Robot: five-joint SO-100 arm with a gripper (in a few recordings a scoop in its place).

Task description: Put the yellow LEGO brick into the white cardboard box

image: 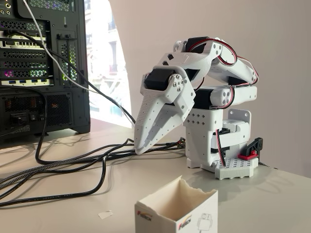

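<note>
white arm folded, gripper (142, 148) pointing down near table (272, 194), jaws together, clenched on nothing visible, white cardboard box (177, 209) upright at bottom centre, open top up, corner toward camera, paper scrap (105, 214) just left

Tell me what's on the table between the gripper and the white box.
In the fixed view, the stretch between the gripper and the box is bare tabletop; the cables run off to the left.

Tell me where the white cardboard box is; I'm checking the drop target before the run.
In the fixed view, the white cardboard box sits at the bottom centre on the table, in front of the folded arm, below its end effector, with a paper scrap to its left.
</note>
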